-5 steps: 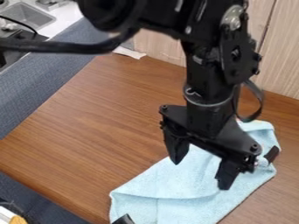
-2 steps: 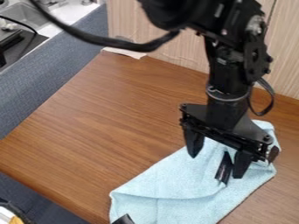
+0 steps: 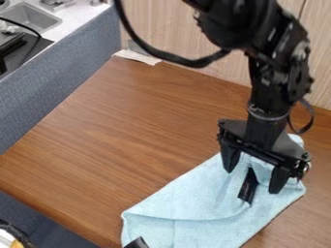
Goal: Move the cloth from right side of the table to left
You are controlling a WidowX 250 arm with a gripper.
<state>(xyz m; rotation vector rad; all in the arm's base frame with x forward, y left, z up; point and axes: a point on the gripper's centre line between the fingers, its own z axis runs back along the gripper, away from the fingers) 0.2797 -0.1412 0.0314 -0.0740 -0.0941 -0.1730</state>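
Camera view: tool [image 3: 253,181] released over blue cloth [image 3: 200,206], partly hiding it; cloth's bottom cut off

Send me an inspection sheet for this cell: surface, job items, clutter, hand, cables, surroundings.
Surface: wood-grain table, brown.
Job items: light blue cloth, creased, at the table's lower right in view, running off the bottom edge.
Clutter: black strip on the cloth; black piece at the bottom edge, identity unclear; white scrap at the far corner.
Hand: black hand, pointing down over the cloth, fingers apart, strip between them in view; contact with cloth can't be confirmed.
Cables: thick black cable curving to the arm; short loop beside the arm.
Surroundings: pale wood panel, blue-grey partition, sink upper left.
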